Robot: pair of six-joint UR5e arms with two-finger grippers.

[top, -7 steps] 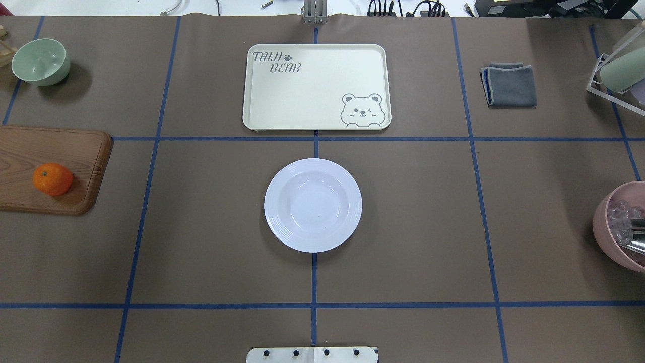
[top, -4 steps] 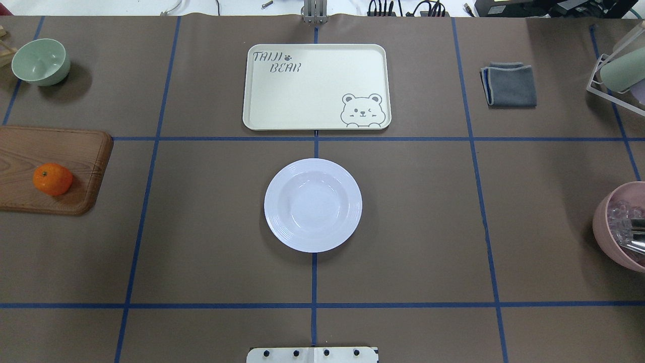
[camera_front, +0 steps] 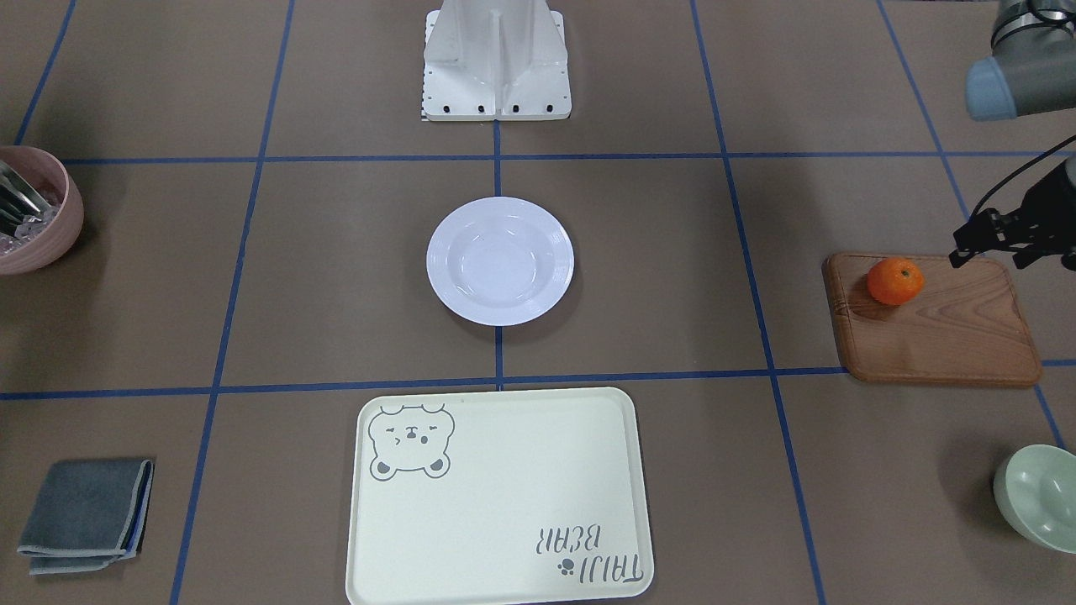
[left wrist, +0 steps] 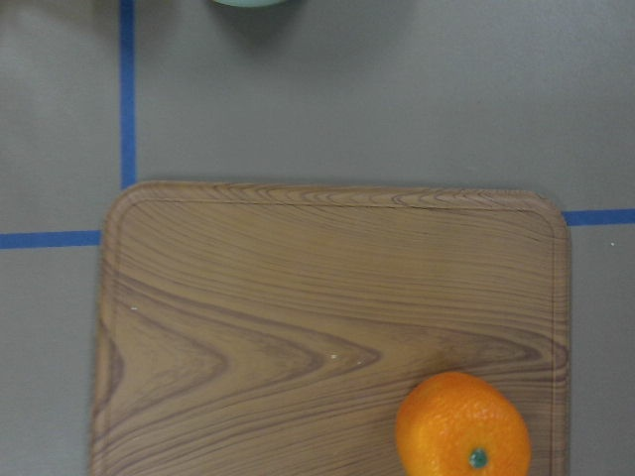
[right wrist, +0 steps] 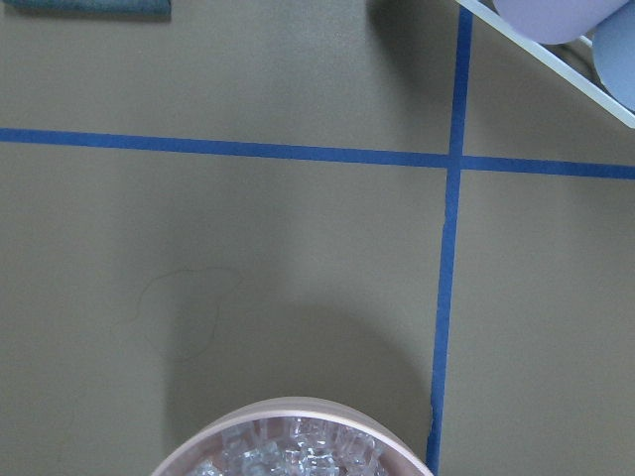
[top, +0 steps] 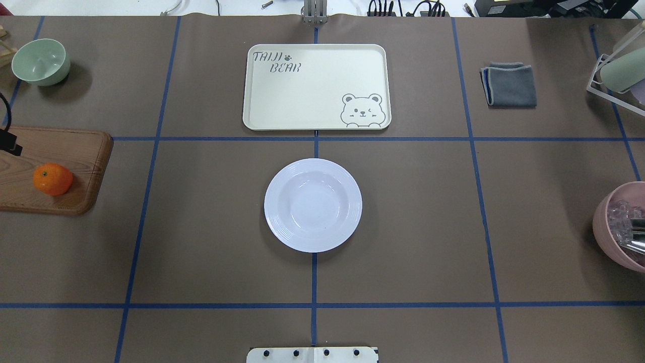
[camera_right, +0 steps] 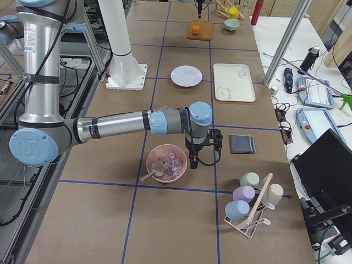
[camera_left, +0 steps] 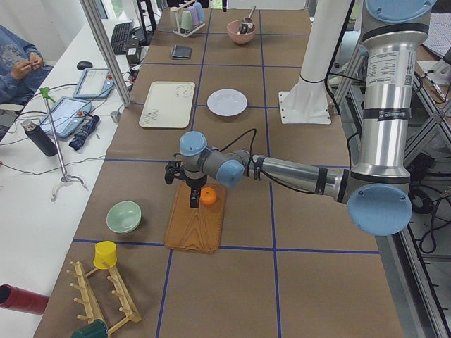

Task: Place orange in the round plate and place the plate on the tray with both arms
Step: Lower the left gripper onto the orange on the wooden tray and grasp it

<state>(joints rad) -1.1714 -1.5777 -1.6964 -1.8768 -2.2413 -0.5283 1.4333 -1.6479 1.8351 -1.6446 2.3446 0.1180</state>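
Observation:
The orange (top: 52,178) lies on the near right part of a brown wooden board (top: 75,151) at the table's left edge. In the left wrist view the orange (left wrist: 462,426) sits at the bottom right, and no fingers show. My left gripper (camera_left: 193,200) hangs well above the board, close beside the orange; it is open. The white round plate (top: 313,204) stands bare at the table's middle. Beyond it lies the cream bear tray (top: 316,85). My right gripper (camera_right: 195,159) hovers by the pink bowl, open.
A pale green bowl (top: 40,61) stands at the far left, beyond the board. At the far right lies a folded grey cloth (top: 510,84). A pink bowl (top: 622,227) with utensils and a cup rack (top: 620,70) sit at the right edge.
A black part of my left arm's end has come into the overhead view at the left edge, over the board's far side. Orange, plate and tray have not moved.

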